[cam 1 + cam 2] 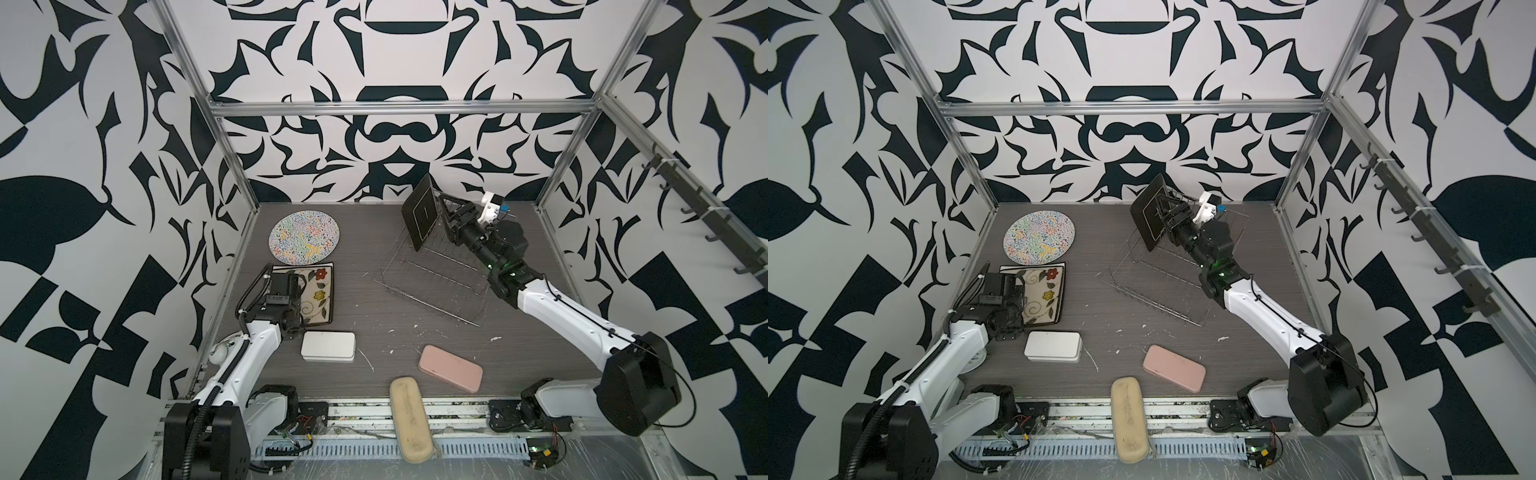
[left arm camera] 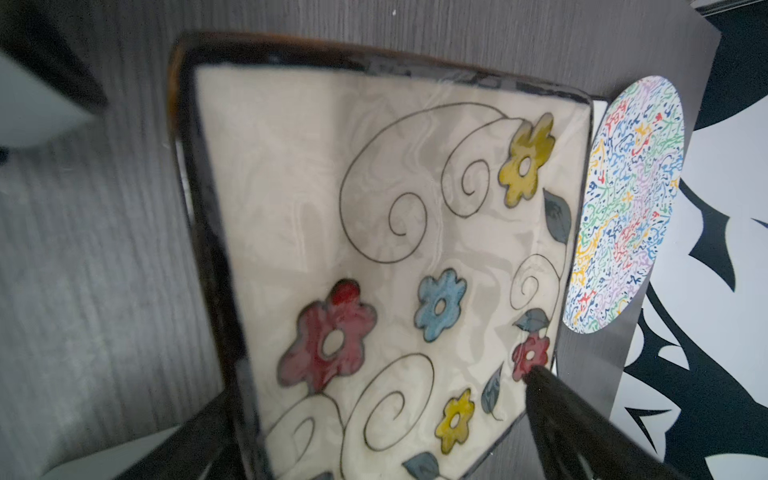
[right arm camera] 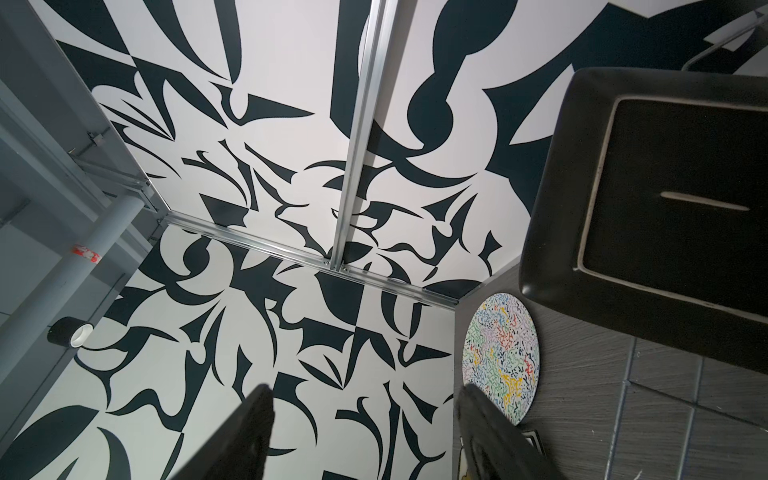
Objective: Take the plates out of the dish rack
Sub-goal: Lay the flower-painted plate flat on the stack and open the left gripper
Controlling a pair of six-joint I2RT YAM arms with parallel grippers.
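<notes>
Left gripper [image 1: 291,284] hangs open over the flowered plate [image 1: 319,291], which lies flat on the tabletop [image 1: 374,332] at near left. The round plate [image 1: 304,237] lies flat just beyond it. The rack [image 1: 432,286] stands centre-right, with one black plate [image 1: 419,212] tilted at its far end. Right gripper [image 1: 449,210] is open beside that plate, gripping nothing.

At centre left in both top views, the left arm [image 1: 272,303] covered the flowered plate's [image 1: 320,291] left part. The right wrist view cut off the black plate [image 3: 665,199]; the right gripper [image 3: 365,436] had blurred fingertips [image 3: 253,428].
</notes>
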